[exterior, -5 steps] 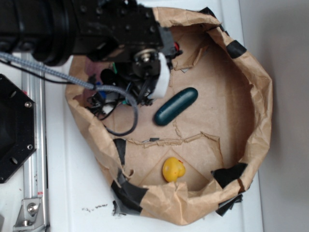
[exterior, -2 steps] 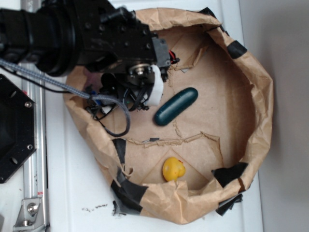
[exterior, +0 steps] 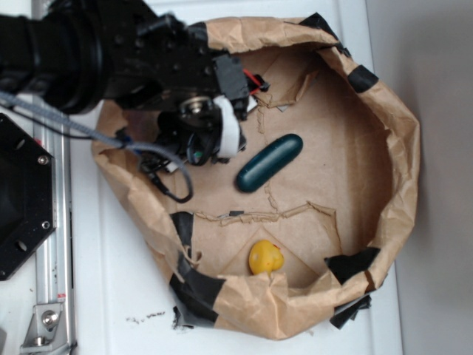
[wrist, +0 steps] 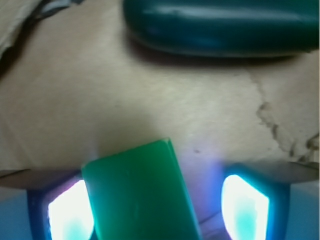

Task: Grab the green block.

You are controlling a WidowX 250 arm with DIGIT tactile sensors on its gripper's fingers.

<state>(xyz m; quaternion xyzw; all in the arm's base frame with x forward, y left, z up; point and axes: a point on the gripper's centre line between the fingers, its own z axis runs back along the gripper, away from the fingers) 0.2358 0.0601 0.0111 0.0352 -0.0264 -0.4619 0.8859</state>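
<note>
In the wrist view the green block (wrist: 137,195) lies on the brown paper between my two glowing fingers. It sits close against the left pad (wrist: 70,212), and a clear gap separates it from the right pad (wrist: 245,207). My gripper (wrist: 157,207) is open around it. Seen from the exterior view, the gripper (exterior: 211,140) points down inside the paper-lined basin at its upper left, and the arm hides nearly all of the block.
A dark green capsule (exterior: 269,162) lies just right of the gripper and fills the top of the wrist view (wrist: 225,25). A yellow rubber duck (exterior: 265,258) sits near the front. Crumpled paper walls (exterior: 399,148) ring the basin, and a metal rail (exterior: 52,222) runs along the left.
The arm has moved left and slightly up within the basin, drawing the gripper away from the dark green capsule. The capsule and duck have stayed put.
</note>
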